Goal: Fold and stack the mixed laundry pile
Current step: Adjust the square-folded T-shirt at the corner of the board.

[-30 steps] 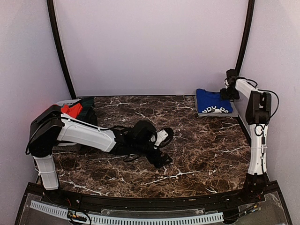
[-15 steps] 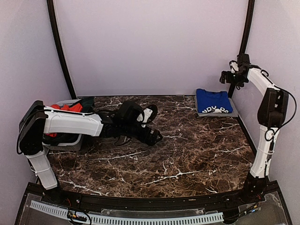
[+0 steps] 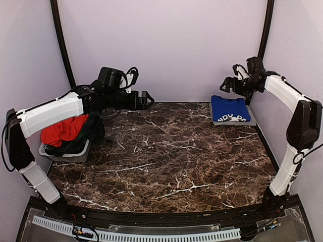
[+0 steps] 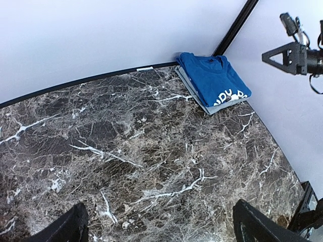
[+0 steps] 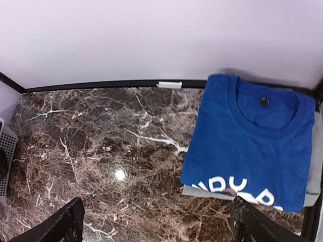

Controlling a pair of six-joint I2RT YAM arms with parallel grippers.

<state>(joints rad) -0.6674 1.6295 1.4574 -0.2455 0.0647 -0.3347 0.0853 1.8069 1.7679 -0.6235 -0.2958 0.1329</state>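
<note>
A folded royal-blue T-shirt (image 3: 228,108) with white print lies on a folded grey garment (image 3: 251,122) at the back right. It also fills the right wrist view as the blue T-shirt (image 5: 252,136), with a pale grey layer (image 5: 202,190) peeking out under it. A red-orange garment (image 3: 61,132) and dark cloth (image 3: 90,132) sit in the small grey basket (image 3: 65,155) at the left. My left gripper (image 3: 148,99) hangs high near the back wall, open and empty (image 4: 161,232). My right gripper (image 3: 225,85) hovers above and left of the blue T-shirt, open and empty (image 5: 161,229).
Dark marble tabletop (image 3: 171,156) spans the middle. Pale walls close in at the back and sides, with black corner posts (image 3: 262,35). The basket's edge (image 5: 6,151) shows at the left of the right wrist view. The right gripper (image 4: 285,54) shows in the left wrist view.
My left arm has risen from low over the table's middle to high at the back left. The right gripper has lifted off the blue T-shirt, swung left and opened wider.
</note>
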